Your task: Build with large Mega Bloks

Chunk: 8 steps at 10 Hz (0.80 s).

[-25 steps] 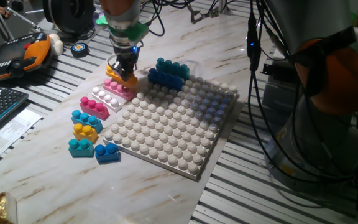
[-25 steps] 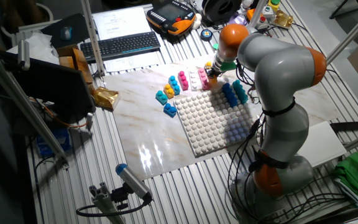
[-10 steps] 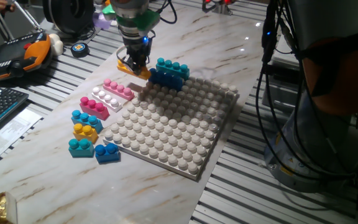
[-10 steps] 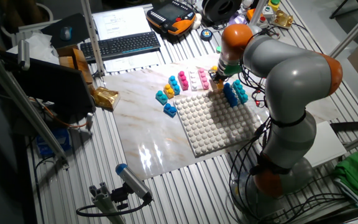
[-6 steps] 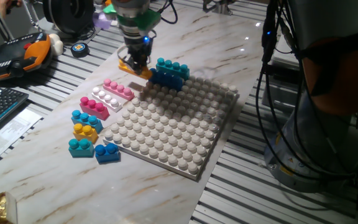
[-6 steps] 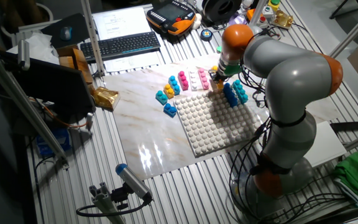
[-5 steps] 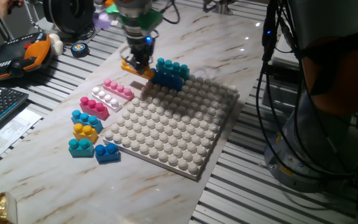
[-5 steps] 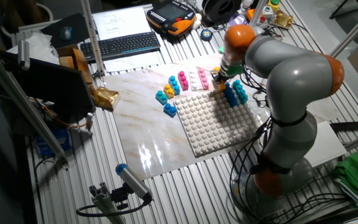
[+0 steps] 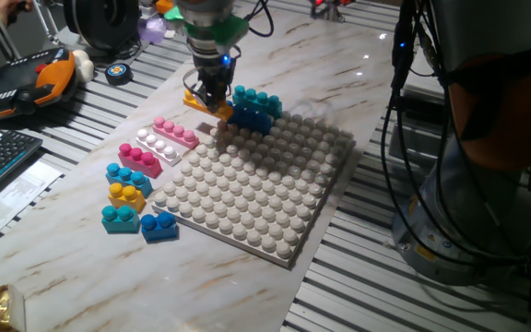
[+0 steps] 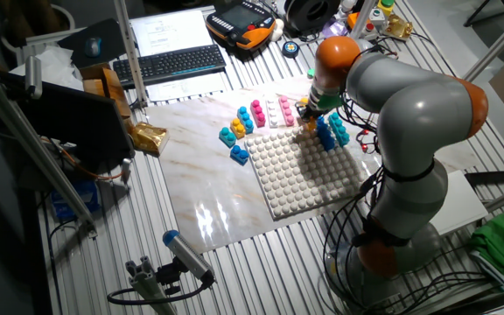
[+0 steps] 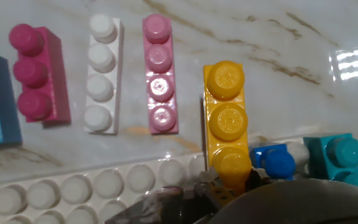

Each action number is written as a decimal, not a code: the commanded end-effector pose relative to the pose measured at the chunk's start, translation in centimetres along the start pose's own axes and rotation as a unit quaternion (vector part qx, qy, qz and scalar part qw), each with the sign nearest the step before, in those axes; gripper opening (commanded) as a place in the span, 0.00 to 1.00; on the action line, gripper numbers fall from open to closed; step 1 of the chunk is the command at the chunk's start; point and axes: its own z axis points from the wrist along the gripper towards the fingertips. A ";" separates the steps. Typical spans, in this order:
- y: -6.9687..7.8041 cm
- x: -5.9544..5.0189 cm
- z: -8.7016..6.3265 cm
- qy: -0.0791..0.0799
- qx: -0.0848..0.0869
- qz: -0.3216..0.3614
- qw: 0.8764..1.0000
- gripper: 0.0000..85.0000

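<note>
Holding the long orange-yellow plastic brick (image 11: 227, 118) clamped in my gripper (image 9: 212, 95), I have it above the far edge of the big grey-white studded baseplate (image 9: 256, 184). Beside it on that baseplate sit the blue brick (image 9: 249, 117) and teal brick (image 9: 255, 99). The pink brick (image 11: 158, 74), white brick (image 11: 100, 75) and magenta brick (image 11: 36, 73) lie off the baseplate's edge.

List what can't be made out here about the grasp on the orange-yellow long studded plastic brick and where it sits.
- Hand: hand view shows only a dark blur at the bottom edge; the fingers' contact with the orange-yellow long studded plastic brick is cut off.
- Brick's underside: how high it hangs above the grey-white studded baseplate, no view settles.
- The other fixed view: the hand is in sight but far off; bricks too small.
</note>
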 end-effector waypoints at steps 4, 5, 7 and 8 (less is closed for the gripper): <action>0.1 2.9 0.6 -0.002 0.000 -0.030 1.000 0.01; 0.1 3.7 1.2 -0.004 -0.008 -0.038 0.999 0.01; -0.1 4.7 2.0 -0.005 -0.014 -0.046 0.999 0.01; -0.2 4.9 2.2 -0.003 -0.011 -0.049 0.999 0.01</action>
